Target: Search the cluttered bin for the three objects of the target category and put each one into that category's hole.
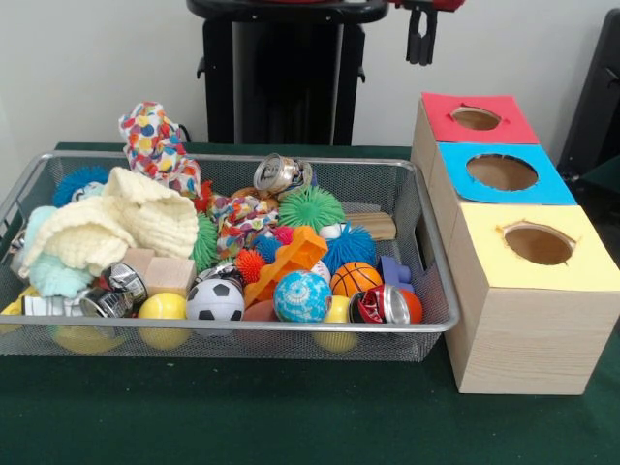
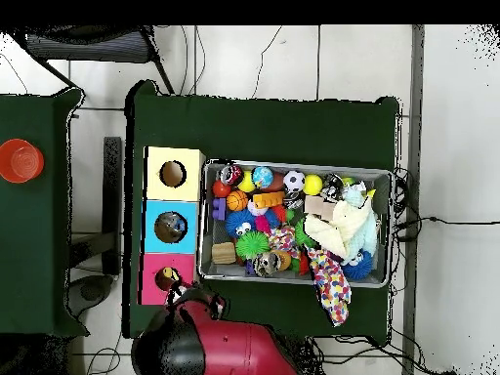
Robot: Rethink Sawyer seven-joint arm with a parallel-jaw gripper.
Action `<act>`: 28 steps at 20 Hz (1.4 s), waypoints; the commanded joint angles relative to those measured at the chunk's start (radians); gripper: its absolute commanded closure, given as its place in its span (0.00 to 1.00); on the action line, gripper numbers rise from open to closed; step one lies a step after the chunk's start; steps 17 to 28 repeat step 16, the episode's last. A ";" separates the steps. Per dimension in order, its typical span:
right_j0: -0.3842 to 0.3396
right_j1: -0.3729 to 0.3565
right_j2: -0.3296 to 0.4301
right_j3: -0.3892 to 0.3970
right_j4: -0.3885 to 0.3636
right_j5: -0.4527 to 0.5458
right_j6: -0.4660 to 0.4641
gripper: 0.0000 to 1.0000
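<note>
I'm hanging high above the table, my gripper (image 1: 421,44) drawn up over the red end of the wooden sorting box (image 1: 523,329), and I'm holding nothing; the two dark fingertips hang side by side with only a sliver of gap, and I can't tell from here whether they are parted or closed.

The box sits just beside the bin's end wall, three holes in a row: red hole (image 1: 476,118) at the far end, blue hole (image 1: 502,172) in the middle, yellow hole (image 1: 539,244) at the near end.

The wire mesh bin (image 1: 426,320) is packed. Along its near wall: a yellow ball (image 1: 163,306), a soccer ball (image 1: 214,301), a blue-patterned ball (image 1: 302,296), and a red can (image 1: 385,304) toward the box-side corner. A small basketball (image 1: 356,278) sits just behind that. Green spiky ball (image 1: 311,207) near the middle, a crushed silver can (image 1: 278,174) against the far wall. Cream knitted cloth (image 1: 121,228) heaps at the end away from the box, with a polka-dot cloth (image 1: 155,145) spilling over the far rim.
</note>
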 commanded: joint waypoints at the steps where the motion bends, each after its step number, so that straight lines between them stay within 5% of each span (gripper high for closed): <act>1: 0.022 0.045 -0.052 -0.111 -0.048 -0.016 0.109 1.00; 16: 0.233 0.087 -0.221 -0.185 0.026 0.027 0.231 1.00; 28: 0.233 0.087 -0.221 -0.185 0.026 0.027 0.231 1.00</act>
